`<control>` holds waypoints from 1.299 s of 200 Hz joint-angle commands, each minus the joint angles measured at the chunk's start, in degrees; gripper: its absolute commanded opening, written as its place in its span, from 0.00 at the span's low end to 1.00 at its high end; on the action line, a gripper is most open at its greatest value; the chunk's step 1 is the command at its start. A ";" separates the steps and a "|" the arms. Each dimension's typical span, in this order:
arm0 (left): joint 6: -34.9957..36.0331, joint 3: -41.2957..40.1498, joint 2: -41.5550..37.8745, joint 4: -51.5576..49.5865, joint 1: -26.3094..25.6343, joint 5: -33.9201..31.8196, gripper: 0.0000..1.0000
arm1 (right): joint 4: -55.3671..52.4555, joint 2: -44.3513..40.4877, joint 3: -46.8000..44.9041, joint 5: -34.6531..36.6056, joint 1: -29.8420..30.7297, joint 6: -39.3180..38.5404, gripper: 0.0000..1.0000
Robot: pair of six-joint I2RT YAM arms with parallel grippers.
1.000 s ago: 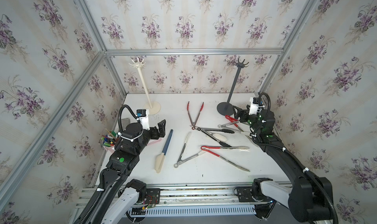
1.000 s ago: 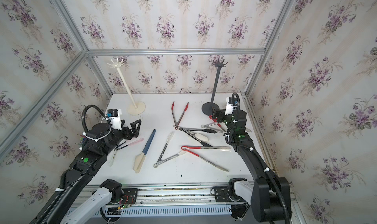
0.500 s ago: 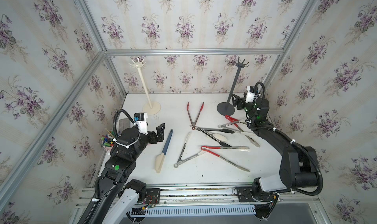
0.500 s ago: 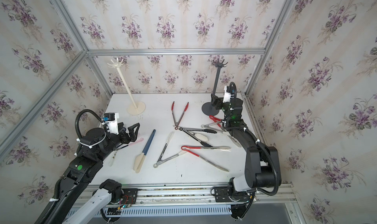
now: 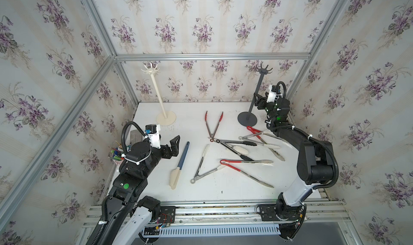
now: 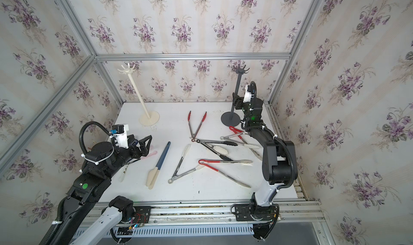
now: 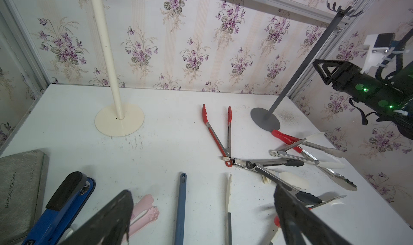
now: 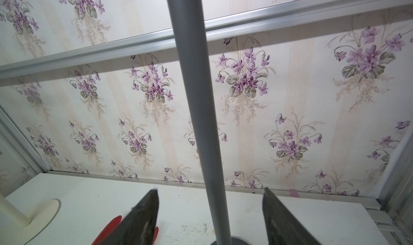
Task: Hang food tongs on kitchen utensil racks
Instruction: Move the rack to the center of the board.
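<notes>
Your right gripper (image 8: 210, 189) straddles the pole of the dark grey rack (image 8: 196, 98), jaws apart and not touching it, seemingly to steady it, while your left gripper (image 7: 202, 190) hangs wide open near the tongs (image 7: 282, 135) lying unhung on the table (image 7: 178, 125).

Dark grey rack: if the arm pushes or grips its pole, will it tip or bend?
Likely tippy: the dark grey rack is a tall thin pole on a small disc base, so a high sideways push could topple it. It looks rigid, unlikely to bend. Its smooth round pole, between the right gripper's open jaws, might slip.
</notes>
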 commanded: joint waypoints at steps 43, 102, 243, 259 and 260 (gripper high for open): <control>-0.26 -0.11 -0.52 -0.73 0.03 -0.81 0.99 | 1.09 3.74 5.13 0.34 -0.02 -1.73 0.65; -0.41 -1.35 -1.42 -0.86 -0.06 -1.55 0.99 | -0.29 5.69 7.99 0.91 0.07 -2.85 0.52; 0.35 -2.67 -2.47 -1.11 0.02 -1.71 0.99 | -5.59 9.53 15.20 1.33 1.68 -5.29 0.30; 0.33 -2.67 -2.38 -1.14 -0.02 -1.74 0.99 | -6.12 9.32 15.21 2.03 1.66 -5.75 0.23; 0.34 -2.67 -2.38 -1.13 -0.03 -1.74 0.99 | -6.15 9.23 15.17 2.09 1.66 -5.76 0.22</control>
